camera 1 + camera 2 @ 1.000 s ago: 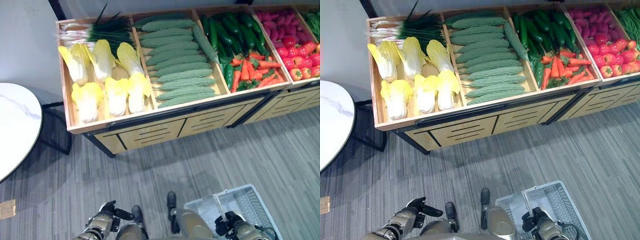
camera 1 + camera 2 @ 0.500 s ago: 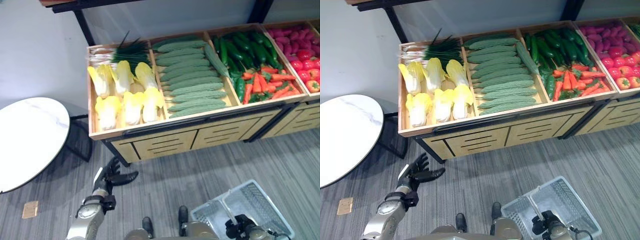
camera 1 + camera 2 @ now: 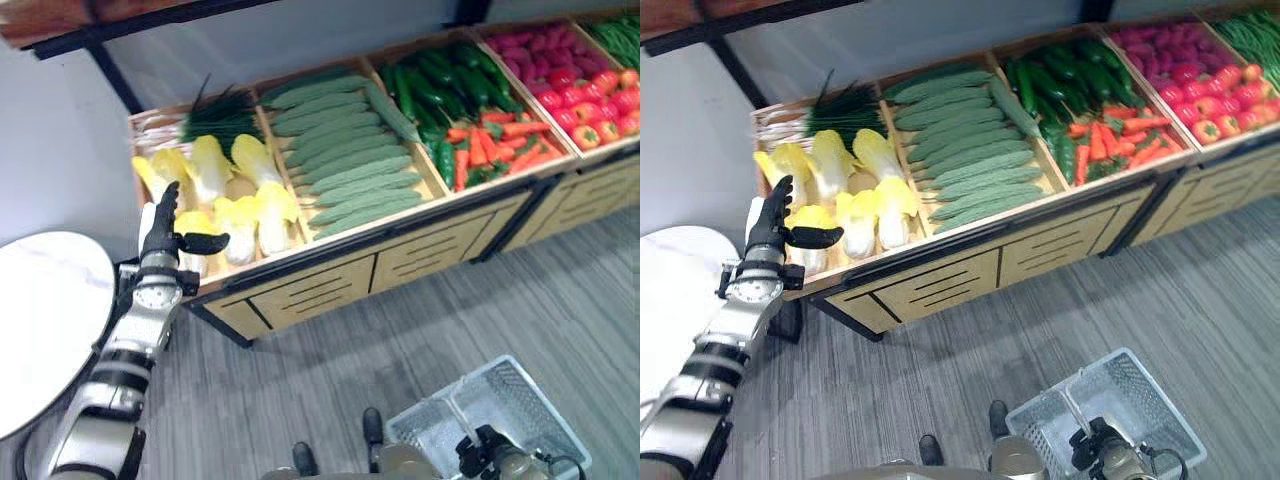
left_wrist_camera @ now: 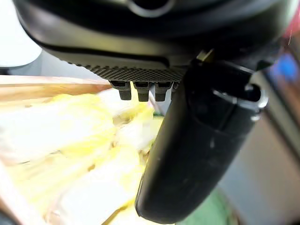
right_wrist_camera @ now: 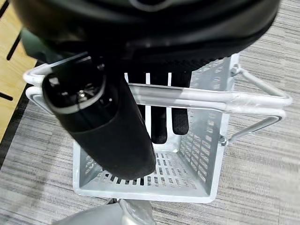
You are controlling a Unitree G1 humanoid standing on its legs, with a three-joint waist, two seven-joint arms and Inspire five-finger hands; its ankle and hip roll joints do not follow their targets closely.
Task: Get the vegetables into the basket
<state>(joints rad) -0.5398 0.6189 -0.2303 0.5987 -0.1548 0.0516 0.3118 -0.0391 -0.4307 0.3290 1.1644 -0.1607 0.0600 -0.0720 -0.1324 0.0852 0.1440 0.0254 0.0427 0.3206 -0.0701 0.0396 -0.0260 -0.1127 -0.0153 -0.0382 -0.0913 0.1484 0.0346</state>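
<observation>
Pale yellow cabbages (image 3: 255, 200) lie in the leftmost bin of a wooden stand, with bumpy green gourds (image 3: 340, 160) in the bin beside them. My left hand (image 3: 160, 240) is open, fingers straight and thumb out, just above the front left cabbages (image 4: 70, 154). It holds nothing. A grey plastic basket (image 3: 530, 400) hangs low at my right side. My right hand (image 3: 490, 452) is shut on its white wire handle (image 5: 187, 96). The basket (image 5: 201, 154) is empty inside.
Further right, the stand holds dark cucumbers (image 3: 440, 85), carrots (image 3: 490, 145), round red fruits (image 3: 590, 110) and purple roots (image 3: 540, 50). Green onions (image 3: 215, 120) lie behind the cabbages. A round white table (image 3: 40, 320) stands at the left. The stand's front (image 3: 330, 285) faces grey floor.
My left arm has risen from near the floor to the cabbage bin, the hand staying open. The camera has shifted. The right hand keeps its hold on the basket handle.
</observation>
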